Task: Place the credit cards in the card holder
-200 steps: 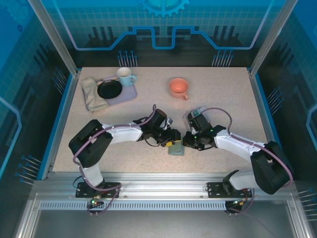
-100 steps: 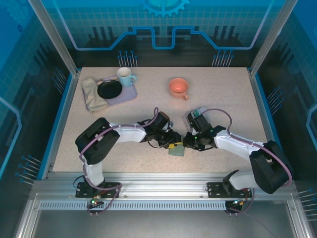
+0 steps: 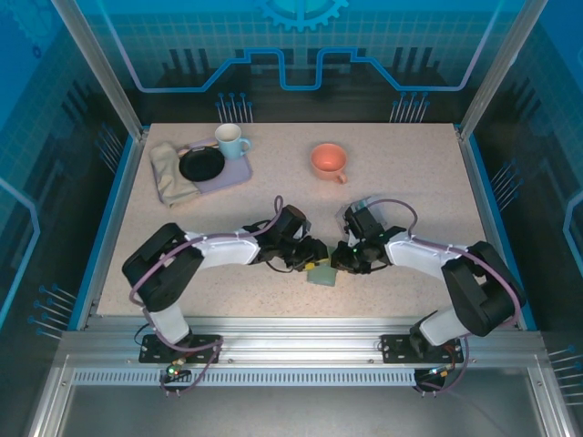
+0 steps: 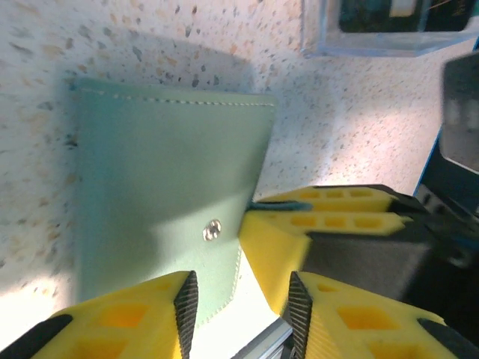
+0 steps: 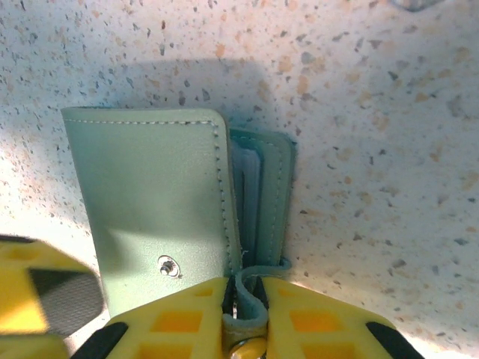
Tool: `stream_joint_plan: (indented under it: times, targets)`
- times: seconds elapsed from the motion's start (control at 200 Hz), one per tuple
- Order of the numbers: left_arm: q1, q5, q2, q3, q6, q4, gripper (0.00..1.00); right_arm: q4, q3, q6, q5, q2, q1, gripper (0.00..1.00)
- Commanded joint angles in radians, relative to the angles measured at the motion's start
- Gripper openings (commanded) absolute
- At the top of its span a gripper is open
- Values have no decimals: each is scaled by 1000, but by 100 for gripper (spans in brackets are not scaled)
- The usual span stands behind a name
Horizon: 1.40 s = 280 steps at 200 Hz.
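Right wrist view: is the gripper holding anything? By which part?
Yes. The right gripper is shut on the card holder, pinching the small tab on its edge between the two fingers.

Right arm's elbow (image 3: 474, 289) farther inward; right pincer (image 3: 339, 262) slightly leftward.

Left arm (image 3: 219, 248): lying low, elbow folding out to the left, forearm reaching right toward the middle.
Left wrist: tipping the claw forward and down.
Left claw (image 3: 316, 258): pointing right, its yellow fingers (image 4: 127, 318) standing apart with a clear gap between them.
Right arm (image 3: 414, 252): bending sharply at the elbow on the right, forearm stretching left and low.
Right claw (image 5: 243, 323): pointing left, jaws pressing together and pinching the tab (image 5: 247, 295) of the holder (image 5: 150, 202).
Both claws: facing each other tip to tip, sitting just beside one another.
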<state>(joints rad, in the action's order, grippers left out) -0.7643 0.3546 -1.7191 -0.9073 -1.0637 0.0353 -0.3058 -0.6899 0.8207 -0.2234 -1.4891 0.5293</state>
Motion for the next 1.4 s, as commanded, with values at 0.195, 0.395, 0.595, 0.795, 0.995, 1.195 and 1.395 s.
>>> stream_joint_plan:
  times: [0.195,0.395,0.595,0.795,0.995,1.195,1.395]
  targets:
    - [7,-192,87,-44,131,-341,50,-70,-23,-48,16,-39,-10,18]
    - [8,-142,-12,-114,176,-371,52,-74,-33,-54,16,-23,-10,19]
    - [7,-103,-97,-163,203,-381,51,-94,-44,-53,16,2,-9,21]
    - [6,-105,-130,-173,216,-407,46,-181,-67,-61,64,63,-10,29]
    - [5,-104,-131,-163,223,-408,45,-267,-85,-67,107,132,-11,35]
    - [5,-97,-130,-162,224,-400,45,-280,-107,-77,91,130,-11,34]
    - [5,-95,-128,-162,223,-397,45,-330,-153,-96,160,133,9,38]
